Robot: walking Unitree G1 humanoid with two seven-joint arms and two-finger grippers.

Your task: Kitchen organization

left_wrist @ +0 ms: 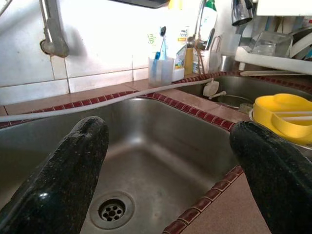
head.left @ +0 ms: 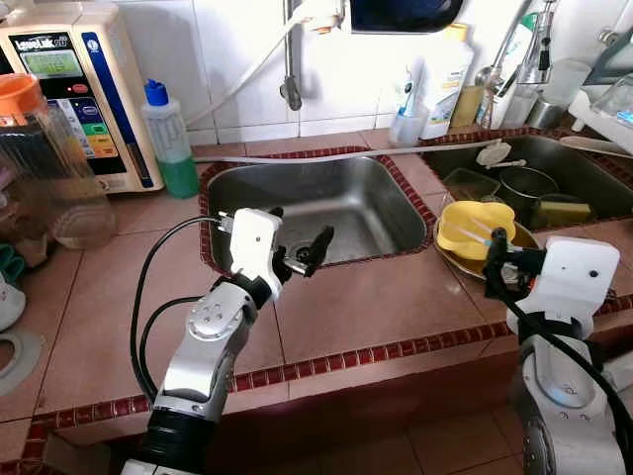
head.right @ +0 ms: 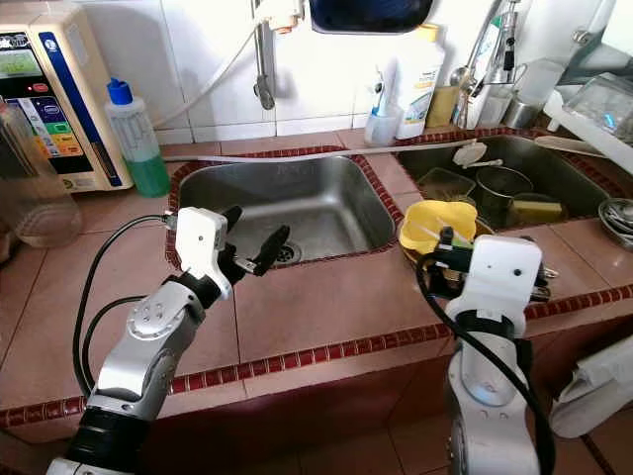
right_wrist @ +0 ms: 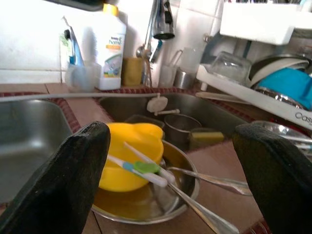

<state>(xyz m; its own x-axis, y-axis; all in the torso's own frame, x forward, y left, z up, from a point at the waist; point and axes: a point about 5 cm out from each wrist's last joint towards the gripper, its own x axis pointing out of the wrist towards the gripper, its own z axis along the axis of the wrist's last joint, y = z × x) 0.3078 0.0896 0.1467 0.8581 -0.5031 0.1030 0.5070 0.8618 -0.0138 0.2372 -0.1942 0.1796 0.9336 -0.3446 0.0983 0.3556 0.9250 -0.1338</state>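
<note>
A tiled counter (head.left: 376, 307) holds two sinks; our left claw (head.left: 297, 247) hangs released over the empty sink (head.left: 326, 213); our right claw (right_wrist: 170, 161) hovers released before the yellow bowl (head.left: 475, 226). We judge we are approaching; next, closing on that bowl in its metal dish (right_wrist: 185, 187).

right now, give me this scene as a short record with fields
place: tiled counter with two steel sinks
left sink: bare basin, drain showing
right sink: pot and dishes inside
between sinks: yellow bowl in a metal pan, with utensils
left tool: open, over the left sink's near edge
right tool: open, facing the yellow bowl
back wall: green bottle, white bottle, cup of toothbrushes
</note>
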